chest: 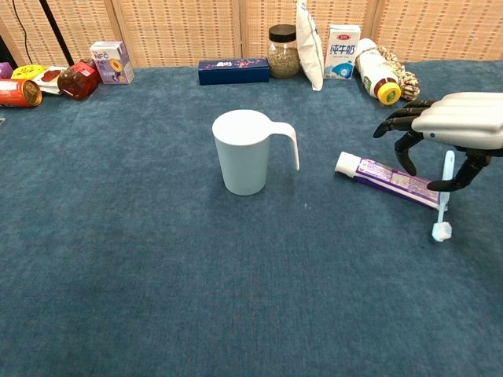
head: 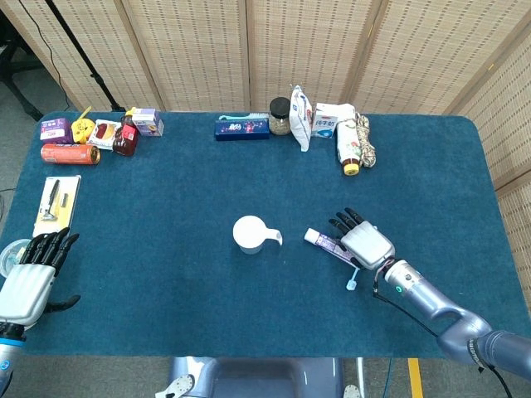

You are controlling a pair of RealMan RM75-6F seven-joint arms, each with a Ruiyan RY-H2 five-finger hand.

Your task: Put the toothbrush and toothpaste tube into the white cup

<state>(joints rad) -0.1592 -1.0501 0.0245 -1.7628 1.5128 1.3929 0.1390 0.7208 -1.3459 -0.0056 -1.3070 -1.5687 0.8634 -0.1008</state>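
We see fuzzy matt cloth on the table (chest: 141, 259), a smooth matt plastic cup (chest: 245, 153), a glossy toothpaste tube (chest: 389, 180), woven screens (head: 191, 50)

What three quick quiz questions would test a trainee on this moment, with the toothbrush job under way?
1. True or false: the toothpaste tube is already inside the white cup.
2. Which robot hand hovers over the toothbrush? A) the left robot hand B) the right robot hand
3. Fill in: in the chest view, the white cup's handle points toward the ____ side of the picture.

Key: 1. False; the tube lies on the blue tablecloth, apart from the cup. 2. B; its fingers are partly open above the toothbrush, whose head rests on the cloth. 3. Right, toward the toothpaste tube.
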